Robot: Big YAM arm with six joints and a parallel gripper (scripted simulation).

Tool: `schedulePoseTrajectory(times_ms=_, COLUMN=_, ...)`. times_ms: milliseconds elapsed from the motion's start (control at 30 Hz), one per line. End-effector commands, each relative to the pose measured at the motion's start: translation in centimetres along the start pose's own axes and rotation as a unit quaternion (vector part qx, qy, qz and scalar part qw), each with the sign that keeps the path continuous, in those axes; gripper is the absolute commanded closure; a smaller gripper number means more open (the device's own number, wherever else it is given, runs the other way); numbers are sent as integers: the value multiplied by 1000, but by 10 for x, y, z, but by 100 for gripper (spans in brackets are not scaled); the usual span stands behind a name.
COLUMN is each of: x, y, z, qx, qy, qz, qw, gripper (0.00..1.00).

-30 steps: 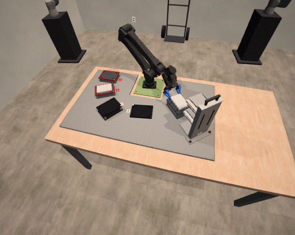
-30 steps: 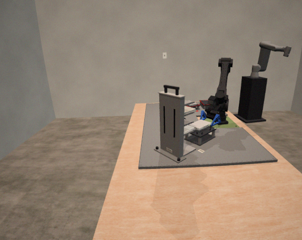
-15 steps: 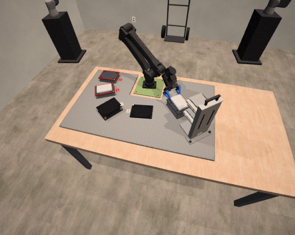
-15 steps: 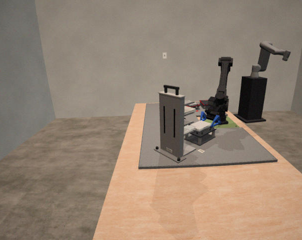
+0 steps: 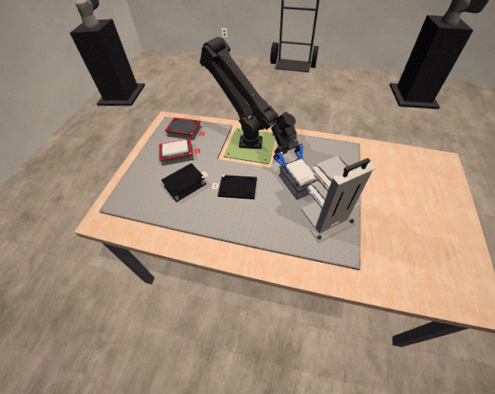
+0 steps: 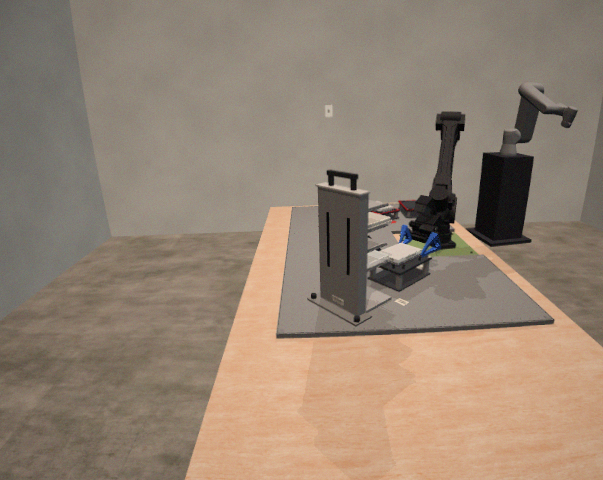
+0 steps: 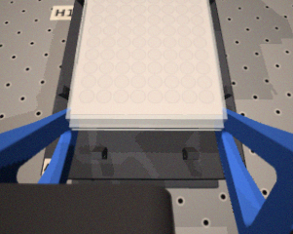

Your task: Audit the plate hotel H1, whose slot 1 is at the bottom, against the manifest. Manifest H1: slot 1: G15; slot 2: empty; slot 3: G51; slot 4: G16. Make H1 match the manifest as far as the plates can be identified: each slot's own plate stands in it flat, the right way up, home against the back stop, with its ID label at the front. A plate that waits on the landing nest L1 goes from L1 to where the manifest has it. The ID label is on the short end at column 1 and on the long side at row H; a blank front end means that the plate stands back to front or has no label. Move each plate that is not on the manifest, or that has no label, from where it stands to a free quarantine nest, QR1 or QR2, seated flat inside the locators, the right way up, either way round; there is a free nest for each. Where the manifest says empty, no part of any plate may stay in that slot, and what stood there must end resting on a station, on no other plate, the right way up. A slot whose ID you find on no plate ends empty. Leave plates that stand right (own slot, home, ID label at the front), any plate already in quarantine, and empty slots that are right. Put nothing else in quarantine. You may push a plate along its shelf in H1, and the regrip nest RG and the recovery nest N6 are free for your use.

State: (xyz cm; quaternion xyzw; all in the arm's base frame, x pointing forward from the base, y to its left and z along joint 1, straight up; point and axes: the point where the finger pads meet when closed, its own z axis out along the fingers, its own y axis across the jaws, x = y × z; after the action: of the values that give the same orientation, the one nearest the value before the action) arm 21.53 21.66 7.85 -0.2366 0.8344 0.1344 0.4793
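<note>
My gripper (image 5: 293,162) (image 6: 414,249) (image 7: 146,116) is shut on the near end of a white plate (image 5: 300,171) (image 6: 402,253) (image 7: 146,58), one finger at each long side. The plate is level, low over or on a dark nest (image 5: 288,180) (image 6: 412,279) (image 7: 146,168) in front of the hotel; I cannot tell whether it rests there. No label shows on its end facing me. Hotel H1 (image 5: 341,201) (image 6: 342,253) holds a white plate (image 5: 316,195) (image 6: 376,259) low down and another white plate (image 6: 379,221) higher up. Their IDs are unreadable.
At the left, one red-rimmed nest (image 5: 162,155) holds a white plate (image 5: 176,148); another red-rimmed nest (image 5: 182,125) behind it shows no plate. Two black nests (image 5: 183,181) (image 5: 237,186) stand mid-mat without plates. The hotel's handle (image 5: 356,167) (image 6: 342,175) rises highest beside the gripper.
</note>
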Motion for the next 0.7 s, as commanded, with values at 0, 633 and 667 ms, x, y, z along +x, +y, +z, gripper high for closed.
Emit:
schedulePoseTrajectory(times_ms=0, x=-11, y=7, z=1, qx=-8, qy=-17, qz=9, qw=1000, gripper=14)
schedulePoseTrajectory(times_ms=633, x=-21, y=7, z=3, qx=-6, qy=-24, qz=10, qw=1000, gripper=7)
schedulePoseTrajectory(times_ms=667, x=-21, y=7, z=3, qx=-6, qy=-24, qz=10, qw=1000, gripper=7)
